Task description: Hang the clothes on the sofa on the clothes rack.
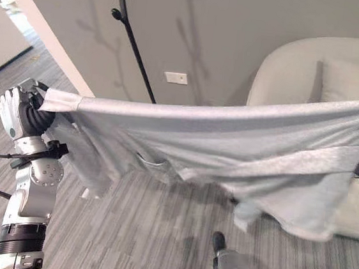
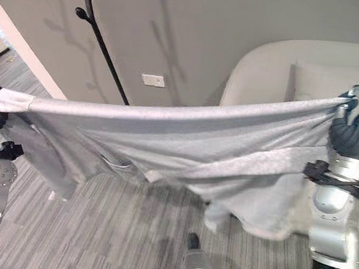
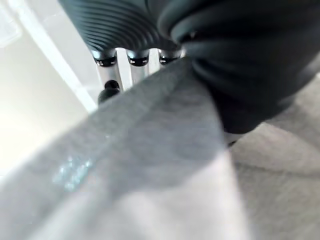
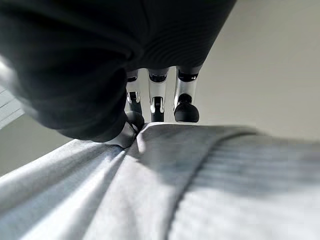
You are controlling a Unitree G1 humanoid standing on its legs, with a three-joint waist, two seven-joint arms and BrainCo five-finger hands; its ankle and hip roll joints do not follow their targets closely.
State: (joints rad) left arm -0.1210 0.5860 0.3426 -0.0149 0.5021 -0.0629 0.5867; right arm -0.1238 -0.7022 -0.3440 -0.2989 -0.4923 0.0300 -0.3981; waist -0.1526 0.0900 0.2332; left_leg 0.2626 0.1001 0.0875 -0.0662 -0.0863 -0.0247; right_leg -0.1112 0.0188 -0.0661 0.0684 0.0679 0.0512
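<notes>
A grey garment point(image 1: 229, 146) hangs stretched in the air between the two arms, in front of the sofa point(image 1: 302, 64) and off it. The left robot hand point(image 1: 21, 108) grips one end of the top edge, its fingers curled round the cloth; the right robot hand point(image 2: 357, 121) pinches the other end at the sofa side. In the left eye view that right end is cut off at the frame edge, while the right eye view shows it. The cloth sags in folds below the taut edge, and its shape is hard to make out: whether it is a shirt or trousers cannot be told. It covers the lower part of the sofa and part of the striped carpet point(image 1: 143, 233). Only a thin dark pole with a knobbed branch point(image 1: 118, 15) shows of the rack point(image 1: 136, 53), which rises against the grey wall point(image 1: 242, 25) behind the cloth; its top and base are out of sight. A small white wall plate point(image 1: 176, 77) sits beside the pole; no writing can be read on it. In both wrist views cloth lies close against the fingers point(image 4: 157, 97).
</notes>
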